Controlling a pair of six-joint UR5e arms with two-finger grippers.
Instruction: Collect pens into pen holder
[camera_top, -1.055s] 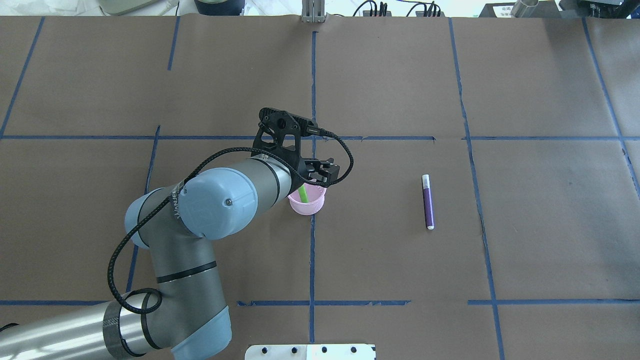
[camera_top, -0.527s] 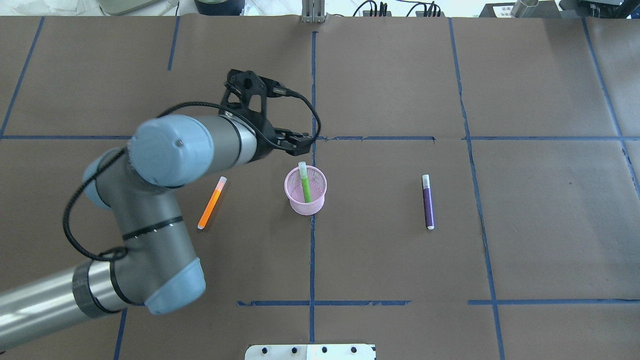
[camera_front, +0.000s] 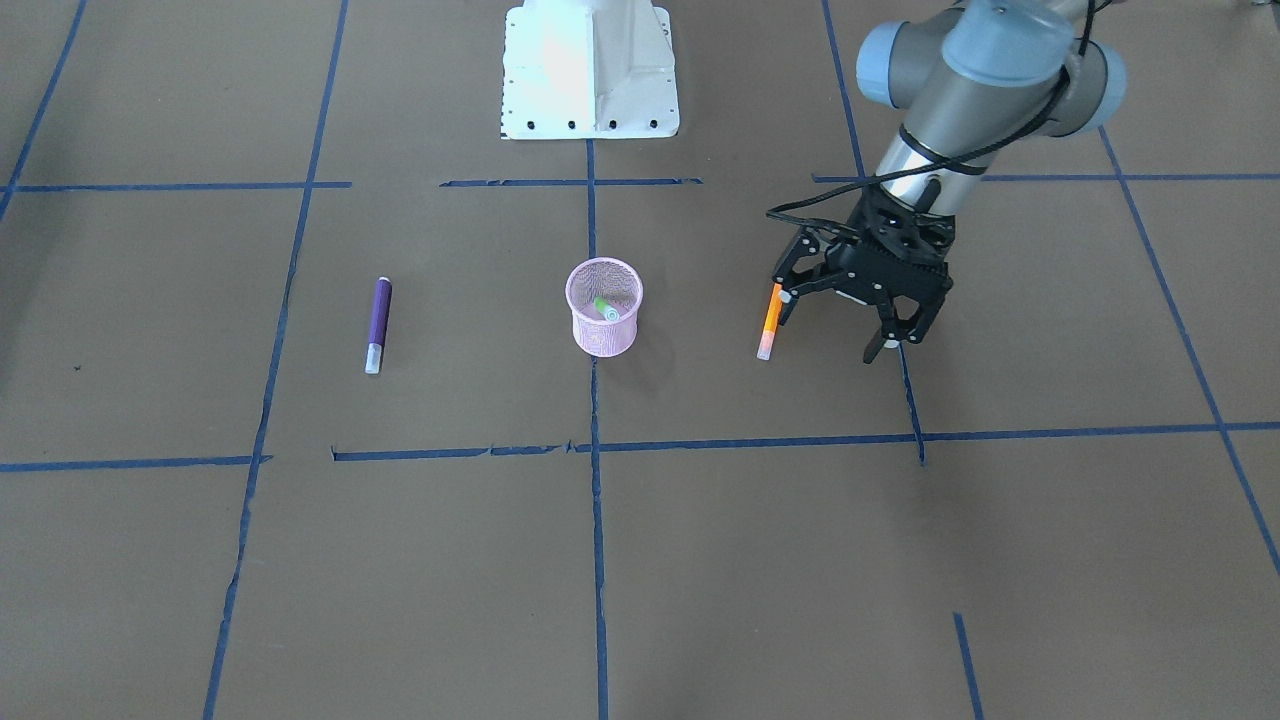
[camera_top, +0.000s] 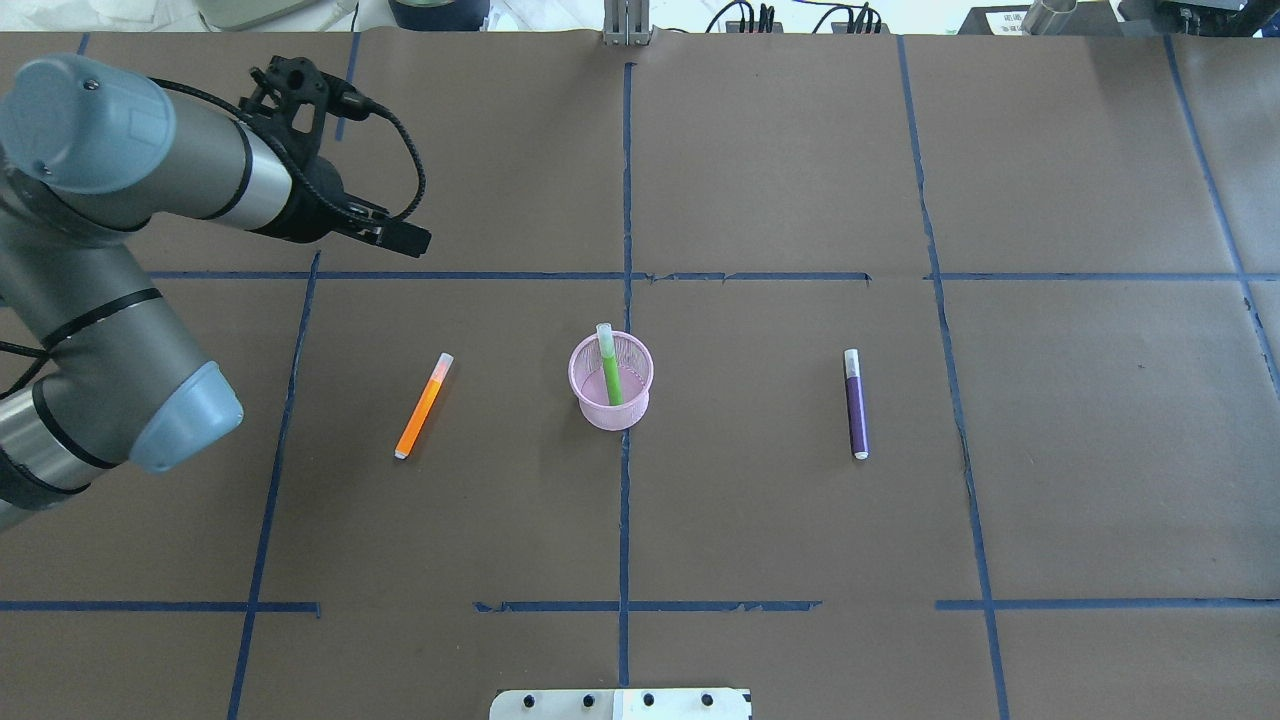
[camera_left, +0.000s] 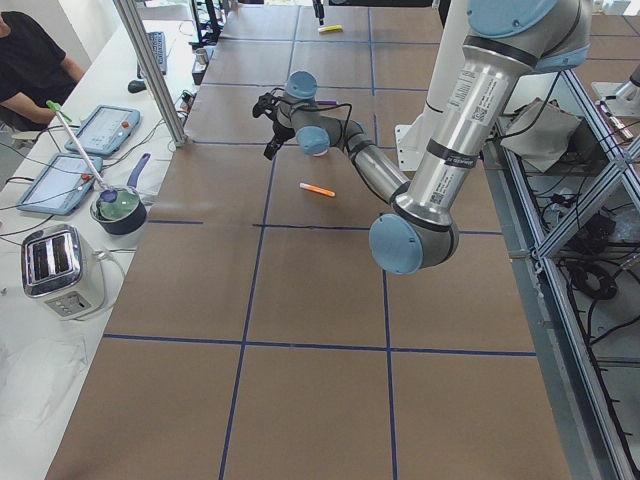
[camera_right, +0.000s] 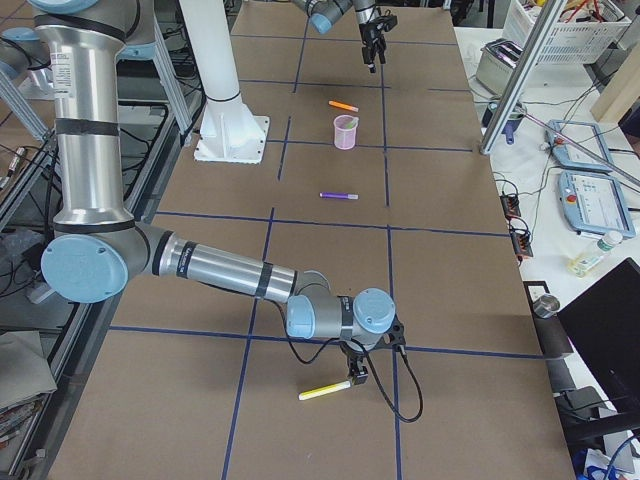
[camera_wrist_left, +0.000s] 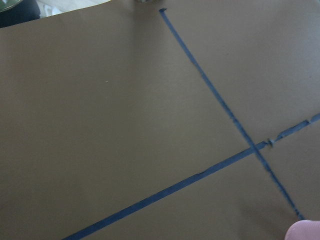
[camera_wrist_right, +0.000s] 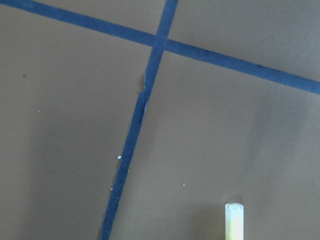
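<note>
The pink mesh pen holder (camera_top: 630, 410) stands upright mid-table, and a green pen (camera_top: 610, 365) leans inside it. An orange pen (camera_top: 424, 405) lies to its left and a purple pen (camera_top: 856, 403) to its right. My left gripper (camera_top: 410, 240) hovers beyond the orange pen, clear of it; in the front view the left gripper (camera_front: 828, 338) is open and empty. My right gripper (camera_right: 355, 378) shows only in the exterior left and right views, beside a yellow pen (camera_right: 325, 390); I cannot tell whether it is open or shut. The right wrist view shows the yellow pen's pale cap (camera_wrist_right: 233, 220).
The robot's white base plate (camera_front: 590, 70) sits at the near table edge. Blue tape lines grid the brown table cover. A toaster (camera_left: 55, 265) and tablets lie off the table's far side, where an operator (camera_left: 30, 60) sits.
My left arm has swung left and away from the pen holder, leaving the green pen standing in it. The orange pen, covered by the arm before, is now in view.
</note>
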